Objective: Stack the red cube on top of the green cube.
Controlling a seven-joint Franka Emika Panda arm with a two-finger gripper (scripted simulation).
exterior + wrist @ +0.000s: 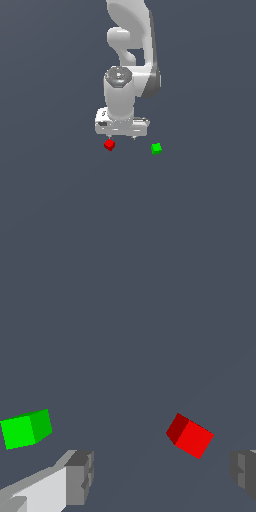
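The red cube [109, 145] lies on the grey floor, just below the end of my gripper [122, 136] that is on the exterior view's left. The green cube [156, 148] lies apart from it, toward the exterior view's right. In the wrist view the red cube [190, 436] is turned at an angle and sits ahead of the gap between my two fingers [80, 476], nearer the other finger [244, 472]. The green cube [26, 429] lies outside the gap. My gripper [162, 473] is open and empty and touches neither cube.
The white arm [130, 50] rises straight up behind the gripper. The plain dark grey floor [60, 200] spreads all around the two cubes.
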